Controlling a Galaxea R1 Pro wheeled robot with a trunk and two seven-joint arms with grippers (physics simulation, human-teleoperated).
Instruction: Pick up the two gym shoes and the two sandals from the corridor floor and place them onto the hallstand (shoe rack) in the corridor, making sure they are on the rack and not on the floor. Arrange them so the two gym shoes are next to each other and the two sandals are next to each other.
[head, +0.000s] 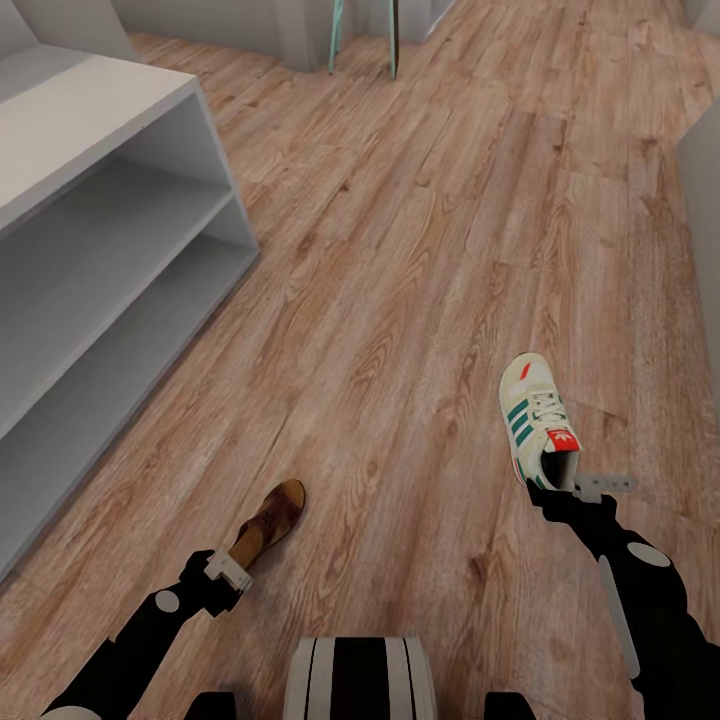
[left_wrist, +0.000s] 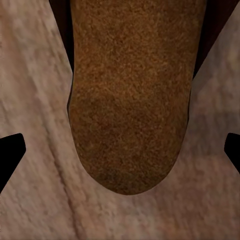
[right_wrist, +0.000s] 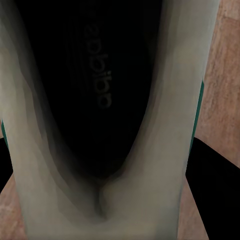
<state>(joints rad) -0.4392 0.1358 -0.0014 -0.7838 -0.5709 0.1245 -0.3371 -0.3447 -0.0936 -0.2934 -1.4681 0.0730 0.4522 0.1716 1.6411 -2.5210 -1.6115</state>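
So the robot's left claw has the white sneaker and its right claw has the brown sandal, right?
No, it's the other way round. In the head view the left claw is at the brown sandal, and the right claw is at the heel of the white sneaker. The wrist views match: sandal on the left, sneaker on the right.

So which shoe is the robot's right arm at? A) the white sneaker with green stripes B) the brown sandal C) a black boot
A: in the head view the right gripper sits at the heel of the sneaker, while the sandal is over by the left gripper.
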